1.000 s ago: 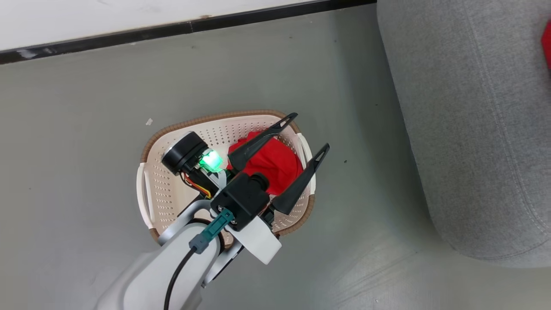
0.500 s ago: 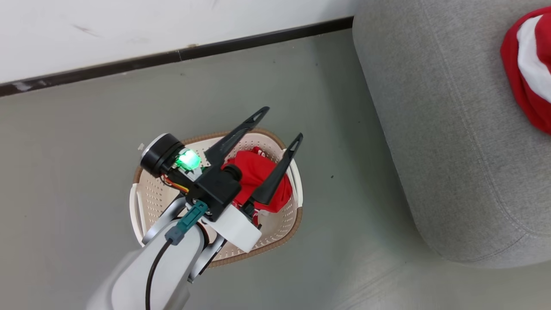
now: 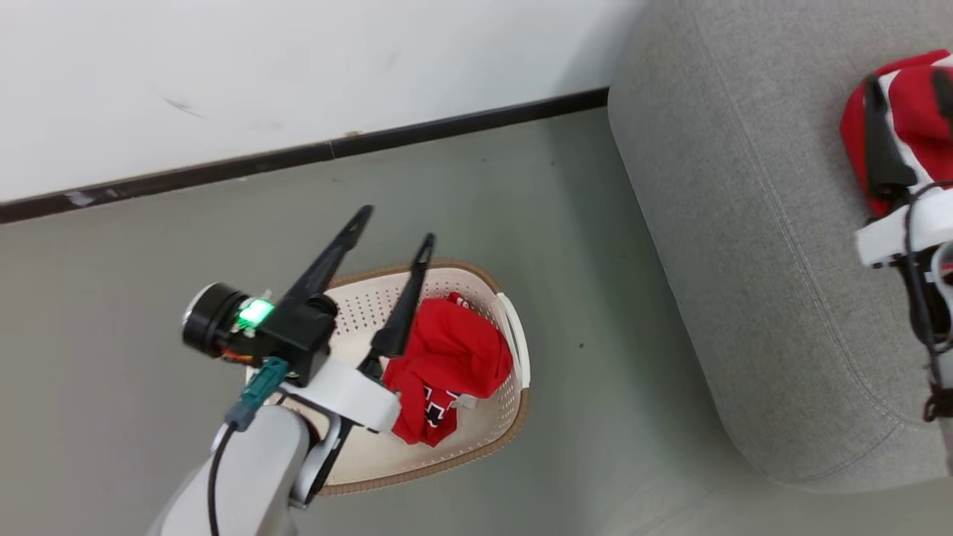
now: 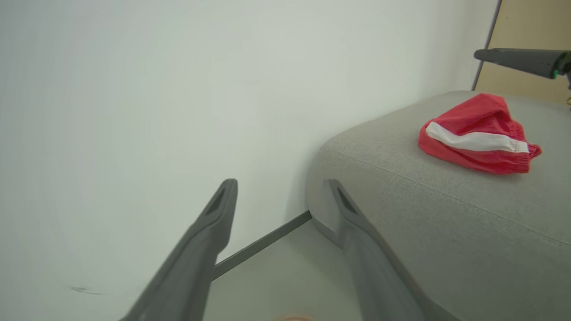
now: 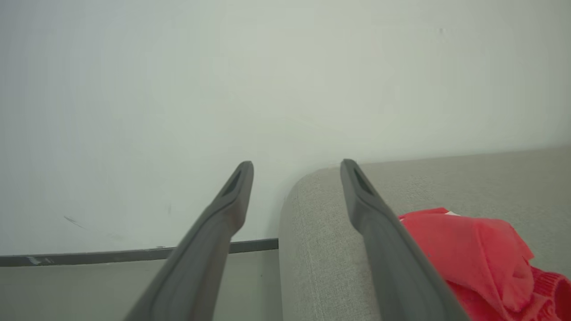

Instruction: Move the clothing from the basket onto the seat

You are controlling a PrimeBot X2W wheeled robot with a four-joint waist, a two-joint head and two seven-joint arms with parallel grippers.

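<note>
A pale wall (image 3: 298, 67) meets the grey-green floor (image 3: 112, 313) along a dark baseboard (image 3: 372, 145). The grey sofa seat (image 3: 744, 260) takes up the right side of the head view, its rounded corner and stitched seams toward the floor.

The basket (image 3: 445, 445) stands on the floor near the seat's corner but apart from it. It is a cream perforated oval with a brown woven-look rim and a white handle on the side facing the seat. One bunched red garment (image 3: 454, 357) lies in it, pushed toward the seat-side wall, with black-and-white trim showing at its lower edge. The rest of the basket's floor is bare.

A second red garment with a white stripe (image 4: 477, 133) lies crumpled on top of the seat, back from the corner, with grey upholstery all round it.

The left gripper (image 3: 396, 225) hangs above the basket's far-left rim, its two dark fingers spread wide with nothing between them. They point past the rim toward the wall, beside the garment in the basket.

The right gripper (image 5: 296, 164) is over the seat, next to the striped garment, fingers likewise wide apart and empty. In the right wrist view one finger overlaps the red cloth; whether it touches cannot be told.
</note>
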